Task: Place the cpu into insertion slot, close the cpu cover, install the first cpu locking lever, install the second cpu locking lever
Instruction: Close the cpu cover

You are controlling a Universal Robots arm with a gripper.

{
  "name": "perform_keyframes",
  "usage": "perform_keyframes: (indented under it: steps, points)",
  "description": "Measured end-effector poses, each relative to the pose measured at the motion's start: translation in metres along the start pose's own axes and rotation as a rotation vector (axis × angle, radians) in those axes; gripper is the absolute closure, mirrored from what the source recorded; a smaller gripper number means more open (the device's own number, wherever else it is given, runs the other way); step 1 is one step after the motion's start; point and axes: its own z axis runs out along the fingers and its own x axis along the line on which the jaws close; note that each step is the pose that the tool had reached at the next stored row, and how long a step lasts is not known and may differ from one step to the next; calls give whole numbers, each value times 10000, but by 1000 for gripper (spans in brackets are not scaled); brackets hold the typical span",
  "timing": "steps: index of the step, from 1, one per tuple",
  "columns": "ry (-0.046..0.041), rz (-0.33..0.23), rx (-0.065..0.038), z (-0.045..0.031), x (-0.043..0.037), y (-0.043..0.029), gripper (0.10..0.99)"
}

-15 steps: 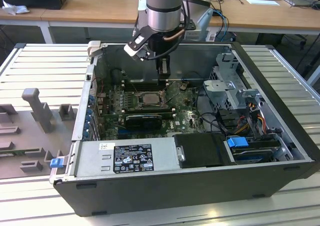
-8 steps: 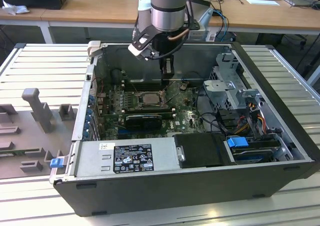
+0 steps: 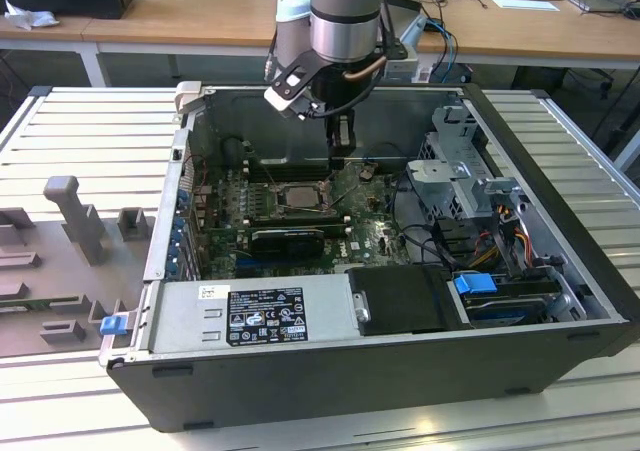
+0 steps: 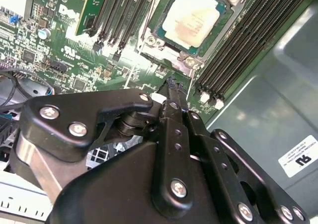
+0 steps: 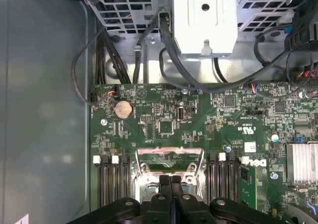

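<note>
The cpu (image 4: 191, 18), a pale silver square, lies seated in the insertion slot (image 4: 160, 33) on the green motherboard; in the exterior view the cpu (image 3: 298, 197) sits mid-board inside the open case. The cpu cover (image 5: 169, 150), a thin silvery frame, stands tilted up off the slot, with the board visible through its cut-out. My gripper (image 5: 170, 178) is shut, fingers pressed together with nothing between them, right beside the raised cover. In the second wrist view the gripper (image 4: 171, 82) hangs a little off the slot's corner. From outside, the gripper (image 3: 342, 154) points down just behind the cpu.
Long black memory slots (image 4: 238, 45) flank the socket on both sides. A metal drive cage (image 3: 470, 186) with cables fills the exterior view's right. The power supply (image 3: 265, 316) and a black drive cover (image 3: 405, 299) line the near wall. A grey fixture tray (image 3: 60, 261) lies outside.
</note>
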Motion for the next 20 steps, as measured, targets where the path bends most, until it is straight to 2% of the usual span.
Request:
perform_keyframes:
  steps: [20]
  points:
    - [-2, 0, 23, 3, 4, 185, 980]
